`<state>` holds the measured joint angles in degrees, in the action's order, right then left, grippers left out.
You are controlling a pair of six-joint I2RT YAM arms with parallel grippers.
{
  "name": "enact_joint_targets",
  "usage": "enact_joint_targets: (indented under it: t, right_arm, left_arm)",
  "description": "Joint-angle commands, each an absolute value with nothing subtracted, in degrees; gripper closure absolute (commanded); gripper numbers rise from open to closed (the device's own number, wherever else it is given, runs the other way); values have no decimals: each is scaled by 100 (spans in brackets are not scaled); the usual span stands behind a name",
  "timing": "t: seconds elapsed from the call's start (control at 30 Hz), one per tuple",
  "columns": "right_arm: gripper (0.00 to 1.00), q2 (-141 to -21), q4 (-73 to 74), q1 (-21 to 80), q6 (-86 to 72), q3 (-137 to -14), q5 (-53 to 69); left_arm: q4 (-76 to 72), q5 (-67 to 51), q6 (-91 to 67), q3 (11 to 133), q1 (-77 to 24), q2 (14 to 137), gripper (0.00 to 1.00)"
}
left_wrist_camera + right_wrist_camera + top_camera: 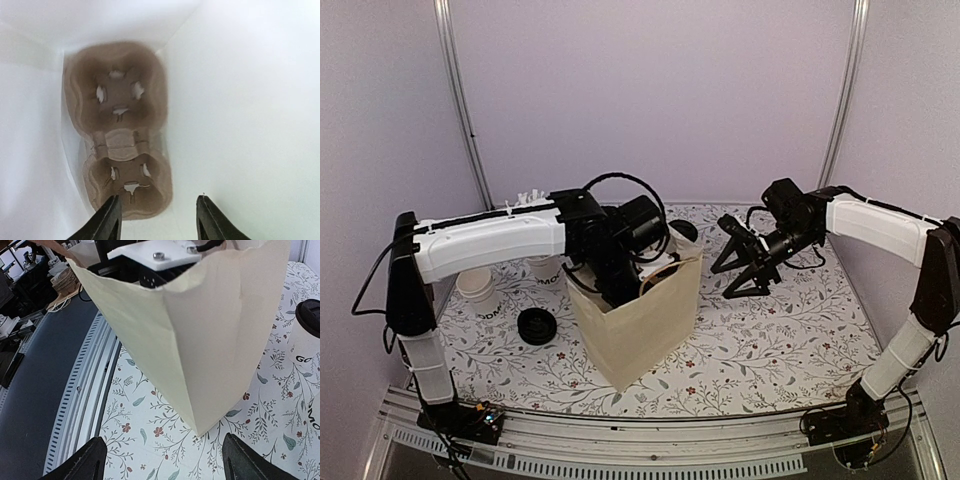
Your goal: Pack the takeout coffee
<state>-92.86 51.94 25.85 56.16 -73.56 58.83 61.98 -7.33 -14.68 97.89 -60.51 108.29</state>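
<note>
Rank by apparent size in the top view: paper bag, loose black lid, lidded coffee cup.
Paper bag
Loose black lid
Lidded coffee cup, mostly hidden behind the bag, so last place is unsure

— What do we see at the centre?
— A tan paper bag (640, 325) standing open on the floral tabletop (780, 345). Our left arm (490, 240) reaches across and dips into its mouth, so its fingers are hidden from us.
— And our right gripper (722, 282)?
— It hangs to the right of the bag, apart from it, jaws spread with nothing between them.
— The takeout coffee (684, 231)?
— We only catch its black top, just behind the bag's far corner.
— On the left?
— Two white lettered cups (480, 290), partly under the left arm. A loose black lid (537, 326) lies in front of them, near the bag.
</note>
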Motion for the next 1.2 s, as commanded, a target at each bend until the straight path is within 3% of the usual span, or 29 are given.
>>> enact_joint_targets:
  t: [0.0,0.2,0.5,0.97,1.17]
  right_arm:
    - [17,-8879,5642,2610,5641,-7610,5847]
    - [17,-8684,5842,2607,5636,-7614,5766]
    - [17,-8465,5979,2669,5525,-7843,5761]
    - [17,-8402,6345,3562,5404,-9136,5371]
    - [23,-8458,6395,4125,5361,-9439,5084]
  left_arm:
    - [6177,-1101,-1459,10194,-6122,10563,47]
    - [6243,-1553,-1467,10682,-6125,10480,48]
    - [6855,-1098,-1426,11748,-6114,10348,48]
    - [5880,-2141,-1806,12004,-6100,9464,46]
    - [5859,-456,-1781,11346,-6111,8472,42]
